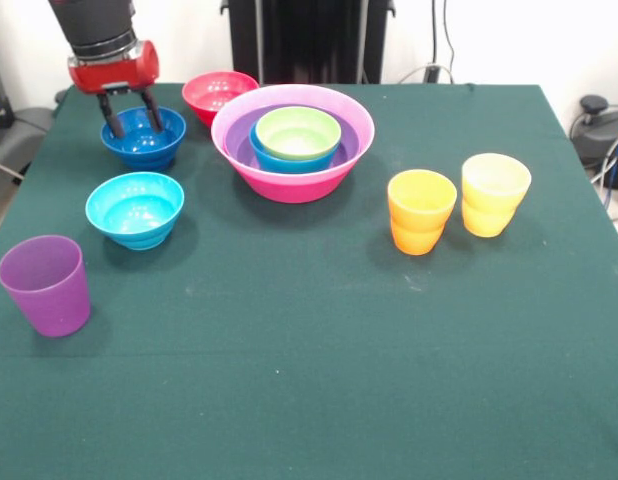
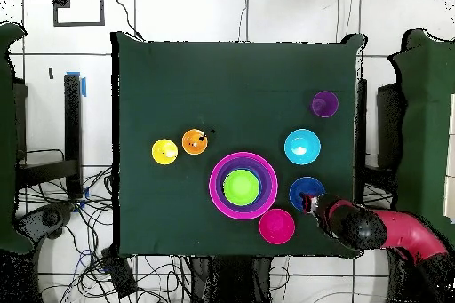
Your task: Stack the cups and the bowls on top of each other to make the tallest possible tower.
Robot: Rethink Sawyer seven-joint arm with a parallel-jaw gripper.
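The tower is a hot-pink bowl [image 1: 289, 182] [image 2: 215, 188] with the purple bowl [image 1: 351, 128], the blue bowl [image 1: 287, 160] and the lime green bowl [image 1: 297, 133] [image 2: 241, 187] nested in it. My gripper [image 1: 132, 120] [image 2: 309, 200] is open, and its fingers reach down at the far rim of the dark blue bowl [image 1: 144, 145] [image 2: 305, 189]. The red-pink bowl [image 1: 217, 95] [image 2: 276, 226] stands behind it and the cyan bowl [image 1: 135, 208] [image 2: 302, 146] in front. The purple cup [image 1: 46, 284] [image 2: 324, 103], orange cup [image 1: 421, 210] [image 2: 195, 141] and yellow cup [image 1: 494, 193] [image 2: 164, 151] stand upright, apart from the bowls.
All pieces stand on a dark green table [image 1: 309, 380]. The orange and yellow cups stand close together. Cables lie on the floor round the table [image 2: 80, 211].
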